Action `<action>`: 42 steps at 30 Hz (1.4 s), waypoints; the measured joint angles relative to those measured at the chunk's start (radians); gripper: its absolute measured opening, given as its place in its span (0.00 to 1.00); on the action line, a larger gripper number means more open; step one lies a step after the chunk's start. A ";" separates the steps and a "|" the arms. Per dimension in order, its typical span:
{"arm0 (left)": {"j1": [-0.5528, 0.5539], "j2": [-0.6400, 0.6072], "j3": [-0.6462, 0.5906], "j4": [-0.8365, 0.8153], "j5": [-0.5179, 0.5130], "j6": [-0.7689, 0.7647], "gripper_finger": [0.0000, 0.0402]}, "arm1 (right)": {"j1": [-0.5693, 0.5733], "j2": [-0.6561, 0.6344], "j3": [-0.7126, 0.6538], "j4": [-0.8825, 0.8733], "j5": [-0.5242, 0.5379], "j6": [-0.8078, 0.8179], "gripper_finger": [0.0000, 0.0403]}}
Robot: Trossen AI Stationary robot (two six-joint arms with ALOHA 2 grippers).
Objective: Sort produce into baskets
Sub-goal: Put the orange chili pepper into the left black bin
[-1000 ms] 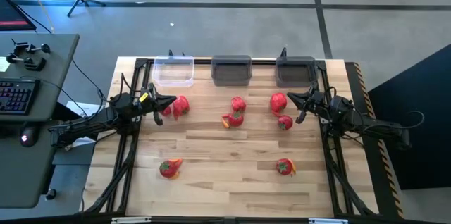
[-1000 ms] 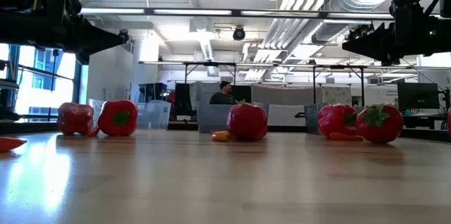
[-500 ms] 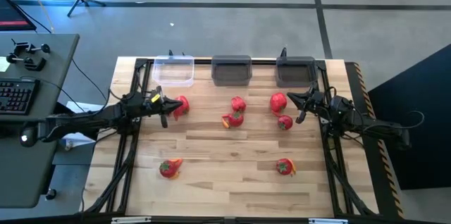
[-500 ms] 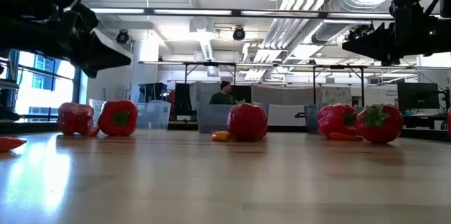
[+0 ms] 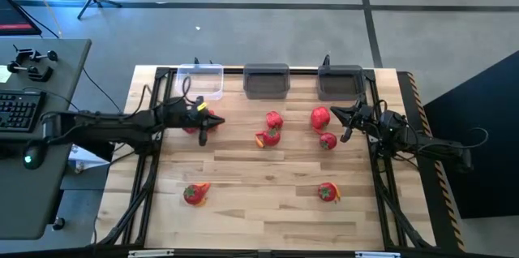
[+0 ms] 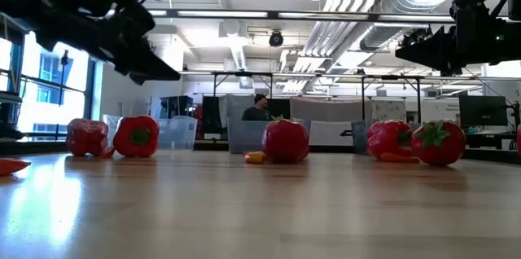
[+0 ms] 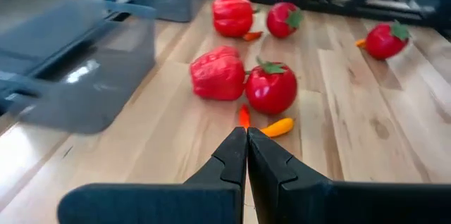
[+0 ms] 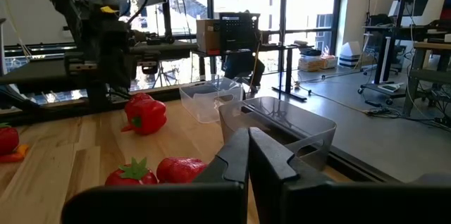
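Left gripper [image 5: 212,120] closed above red pepper [image 5: 193,125] near clear basket [image 5: 199,81]

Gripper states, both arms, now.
Left gripper: closed, holding nothing, above the produce near the clear basket.
Right gripper: closed, holding nothing.

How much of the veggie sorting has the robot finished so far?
Nothing is sorted yet: the clear basket and both grey baskets look empty. Nothing is in hand; the left end effector is shut, reaching over two peppers. All the produce is left on the table.
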 joint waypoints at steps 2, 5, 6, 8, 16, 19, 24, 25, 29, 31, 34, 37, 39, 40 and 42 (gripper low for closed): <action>0.000 0.060 0.040 0.002 0.024 0.025 0.00 | 0.000 0.000 0.000 0.000 0.000 0.000 0.00; -0.001 0.150 0.095 0.002 0.043 0.048 0.00 | 0.000 0.000 0.000 0.000 0.000 0.000 0.00; -0.001 0.180 0.111 0.001 0.053 0.049 0.00 | 0.000 0.000 0.000 0.000 0.000 0.000 0.00; -0.002 0.237 0.146 0.000 0.069 0.048 0.00 | 0.000 0.000 0.000 0.000 0.000 0.000 0.00; -0.024 0.433 0.301 -0.011 0.062 0.003 0.04 | 0.000 0.000 0.000 0.000 0.000 0.000 0.00; -0.042 0.507 0.365 -0.017 0.062 -0.020 0.09 | 0.000 0.000 0.000 0.000 0.000 0.000 0.00; -0.079 0.631 0.477 -0.090 0.061 -0.020 0.19 | 0.000 0.000 0.000 0.000 0.000 0.000 0.00; -0.087 0.654 0.495 -0.104 0.058 -0.021 0.20 | 0.000 0.000 0.000 0.000 0.000 0.000 0.00; -0.125 0.726 0.553 -0.180 -0.035 -0.037 0.27 | 0.000 0.000 0.000 0.000 0.000 0.000 0.00; -0.143 0.749 0.569 -0.232 -0.100 -0.037 0.30 | 0.000 0.000 0.000 0.000 0.000 0.000 0.00; -0.161 0.774 0.577 -0.268 -0.176 -0.062 0.33 | 0.000 0.000 0.000 0.000 0.000 0.000 0.00; -0.167 0.788 0.577 -0.265 -0.183 -0.114 0.35 | 0.000 0.000 0.000 0.000 0.000 0.000 0.00; -0.169 0.798 0.578 -0.263 -0.185 -0.137 0.35 | 0.000 0.000 0.000 0.000 0.000 0.000 0.00; -0.170 0.805 0.578 -0.256 -0.185 -0.147 0.35 | 0.000 0.000 0.000 0.000 0.000 0.000 0.00; -0.170 0.819 0.578 -0.227 -0.185 -0.151 0.35 | 0.000 0.000 0.000 0.000 0.000 0.000 0.00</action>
